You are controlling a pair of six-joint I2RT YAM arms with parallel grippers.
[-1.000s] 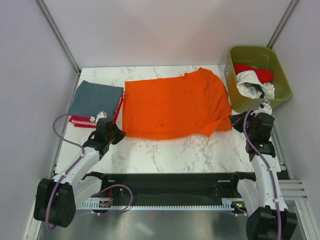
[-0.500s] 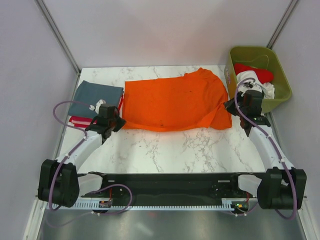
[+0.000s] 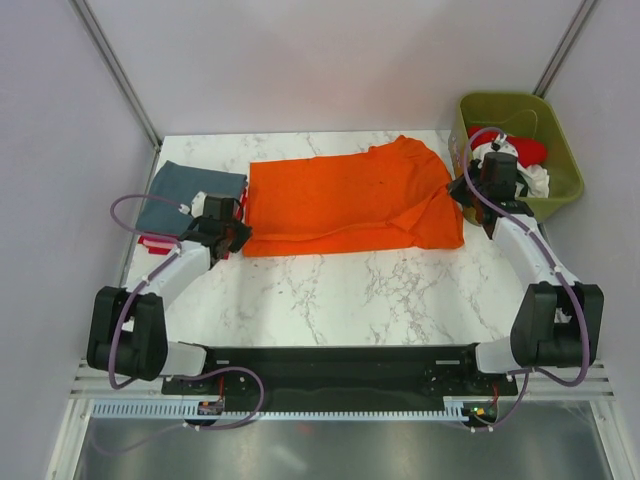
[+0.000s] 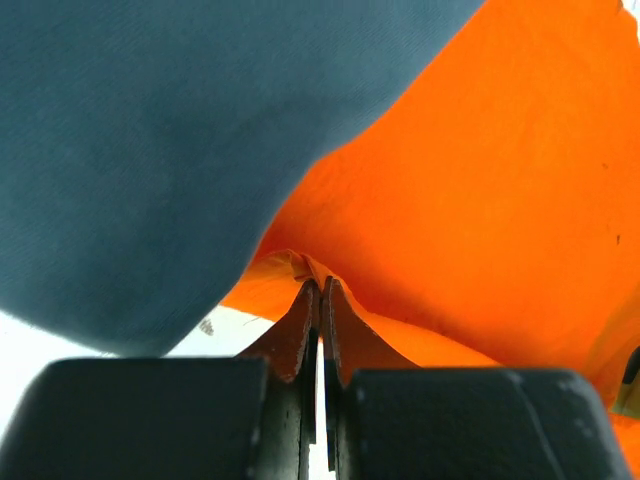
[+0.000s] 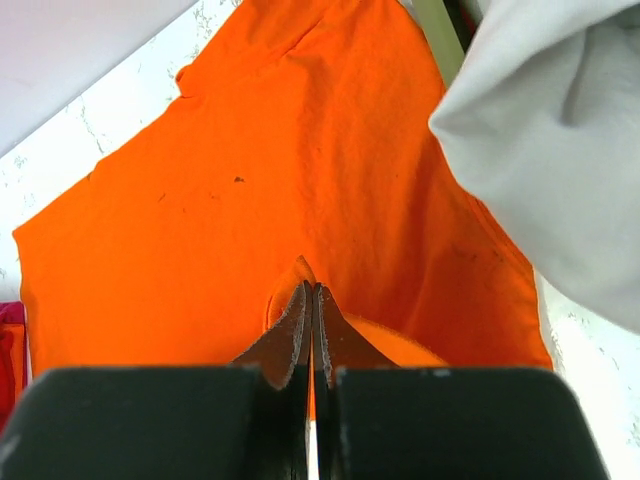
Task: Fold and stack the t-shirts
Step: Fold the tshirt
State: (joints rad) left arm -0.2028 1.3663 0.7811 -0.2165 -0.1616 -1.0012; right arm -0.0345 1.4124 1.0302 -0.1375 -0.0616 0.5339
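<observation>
From above, the orange shirt (image 3: 345, 205) lies spread on the marble table (image 3: 350, 290) between a folded grey-blue shirt (image 3: 185, 195) atop red shirts (image 3: 155, 243) and the green bin (image 3: 505, 98), with the left gripper (image 3: 228, 232) at its left edge and the right gripper (image 3: 470, 195) at its right, while the left wrist view shows fingers (image 4: 290, 345) pinched together on an orange fold, and the right wrist view shows the same grip.

Tees: 1 orange (image 3: 345, 200), 1 grey-blue (image 3: 185, 195), 3 red (image 3: 155, 243) (image 3: 525, 150), 1 white (image 3: 537, 181); 1 bin (image 3: 505, 97).
</observation>
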